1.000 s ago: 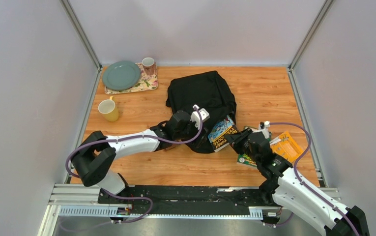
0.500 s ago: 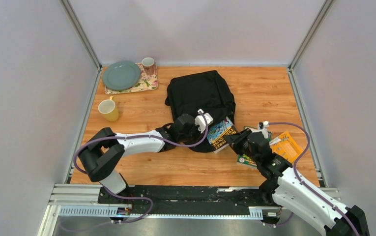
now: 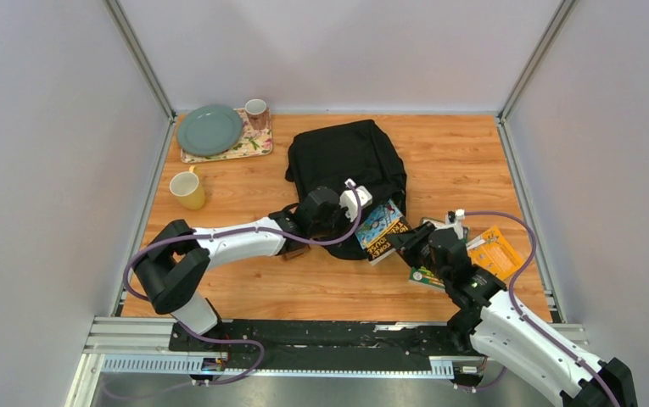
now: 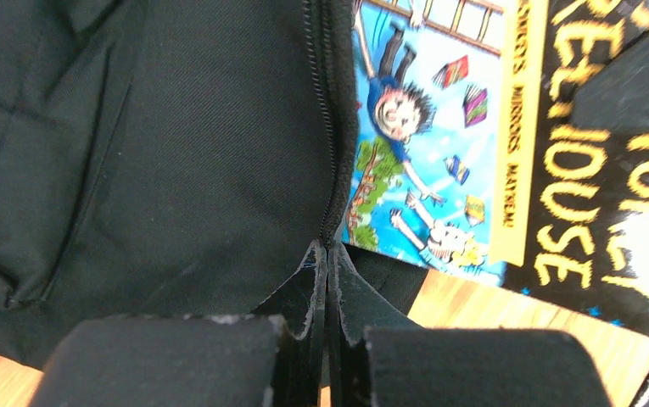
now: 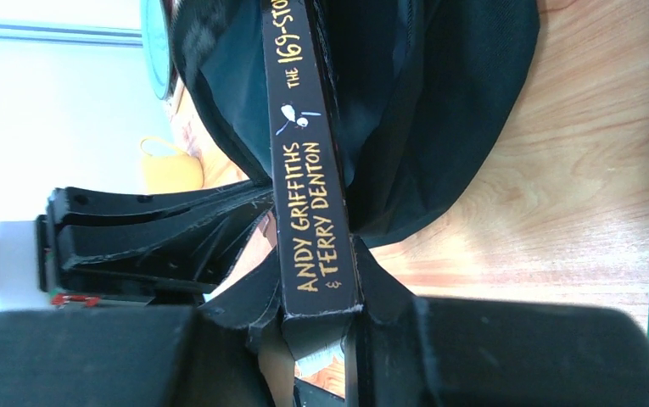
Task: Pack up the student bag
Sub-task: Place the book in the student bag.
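Observation:
The student bag (image 3: 346,161) is a big black backpack lying mid-table, its opening facing the arms. A paperback book (image 3: 383,229) with a blue and black cover pokes halfway out of that opening. My left gripper (image 3: 356,220) is shut at the bag's zip edge (image 4: 331,170), with the zip line running straight into the pressed fingertips (image 4: 327,250), just left of the book (image 4: 439,127). My right gripper (image 3: 405,242) is shut on the book's spine (image 5: 304,153), its jaws (image 5: 316,280) clamping the spine's near end, with the bag (image 5: 422,110) behind.
An orange book (image 3: 495,250) and a green book (image 3: 425,275) lie beside the right arm. A yellow mug (image 3: 187,189) stands at left. A green plate (image 3: 209,129) and a pink mug (image 3: 256,111) rest on a floral tray (image 3: 248,146) at the back left.
My left gripper has shifted right to the bag's opening beside the book and closed from wide open to shut. The right gripper and the book have stayed put.

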